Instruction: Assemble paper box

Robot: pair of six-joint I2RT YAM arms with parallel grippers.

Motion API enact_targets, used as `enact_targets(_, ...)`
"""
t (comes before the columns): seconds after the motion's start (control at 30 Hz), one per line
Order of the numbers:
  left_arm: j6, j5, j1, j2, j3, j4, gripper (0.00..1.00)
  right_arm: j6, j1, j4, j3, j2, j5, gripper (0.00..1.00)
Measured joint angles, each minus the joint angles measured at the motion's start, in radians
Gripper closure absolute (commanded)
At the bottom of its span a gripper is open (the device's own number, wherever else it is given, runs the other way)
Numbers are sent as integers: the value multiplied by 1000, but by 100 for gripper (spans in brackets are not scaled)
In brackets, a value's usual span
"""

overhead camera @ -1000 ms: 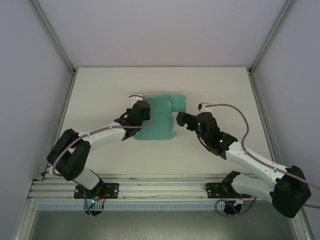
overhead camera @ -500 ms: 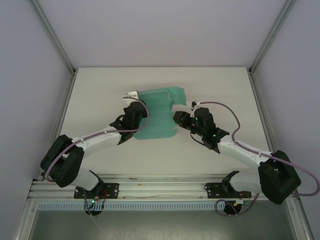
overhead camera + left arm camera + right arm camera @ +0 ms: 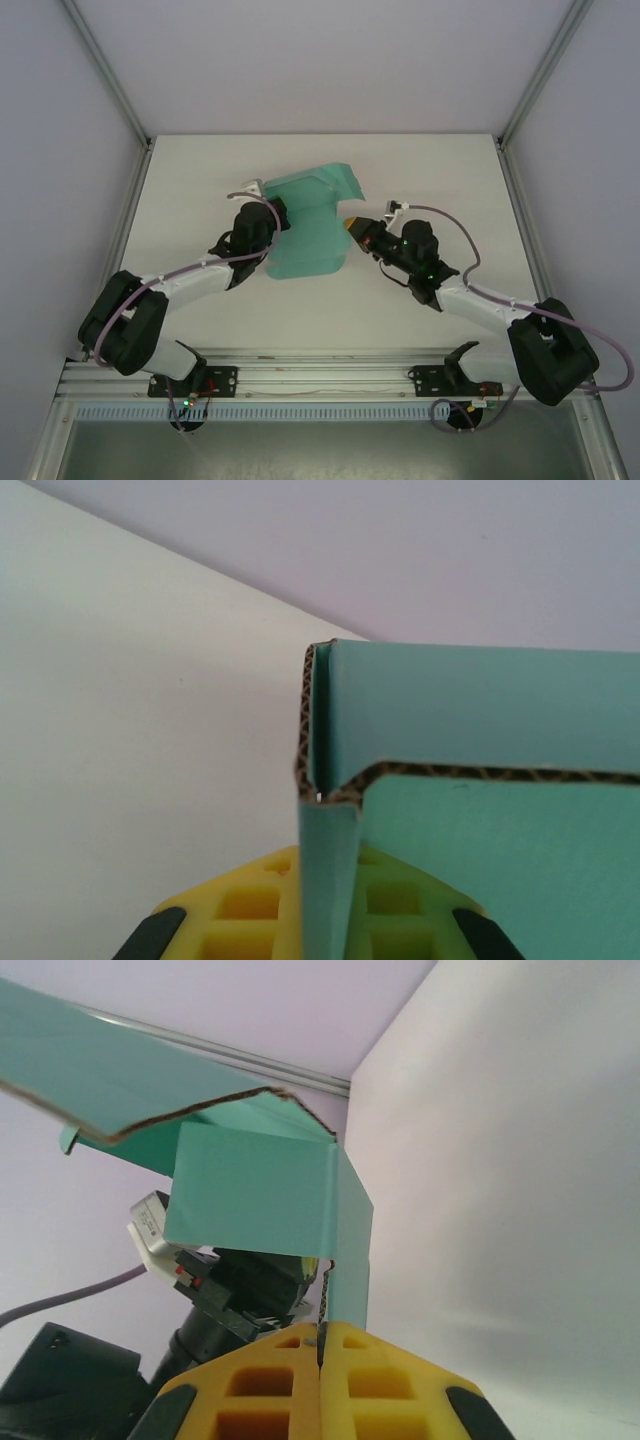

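Top external view:
- The paper box sits around the middle of the white worktop, between the two arms. It is a partly folded teal sheet: the near part is low, and the far edge is folded up with a flap slanting toward the right.
- The left gripper is at the box's left edge and the right gripper is at its right edge. Both touch the cardboard.
- How far the jaws are parted cannot be read from this height.

Left wrist view:
- The left gripper has its yellow fingers on either side of a narrow upright teal flap, and the jaws pinch that flap.
- Above the flap, the paper box shows a folded corner with the brown corrugated edge exposed. One panel runs off to the right.
- The pale worktop lies behind it.

Right wrist view:
- The right gripper has its yellow fingers pressed together in front of a thin teal strip, with nothing between them.
- The strip rises to a fold and joins a wider panel of the paper box. A further flap with a torn-looking corrugated edge slants overhead.
- The black body of the left arm is just behind the box.
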Motion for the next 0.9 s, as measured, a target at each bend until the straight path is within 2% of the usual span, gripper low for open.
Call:
enact_targets(0.17, -19, 35, 25, -5, 0, 43, 100, 60, -4, 95, -2, 45, -25, 100)
enact_targets(0.3, -18, 40, 35, -5, 0, 40, 100, 62, -11, 92, 6, 76, -40, 92)
enact_targets(0.33, -15, 40, 35, -5, 0, 40, 100, 57, -13, 79, 10, 73, -41, 87)
enact_targets(0.43, 0, 65, 32, -11, 0, 40, 100, 8, -16, -11, 34, 47, -47, 62)
enact_targets(0.5, 24, 78, 22, -31, 0, 22, 100, -47, -18, -121, 48, 0, -31, 53)
enact_targets(0.53, 39, 85, 18, -40, 1, 10, 100, -77, -18, -186, 56, -32, -10, 50)
enact_targets(0.67, 101, 88, 7, -64, 6, -49, 100, -212, -24, -456, 82, -203, 129, 26)
enact_targets(0.77, 143, 88, 7, -68, 6, -77, 100, -308, -37, -606, 93, -332, 222, 11)
enact_targets(0.9, 193, 92, 7, -68, 6, -116, 100, -414, -84, -703, 94, -427, 258, 3)
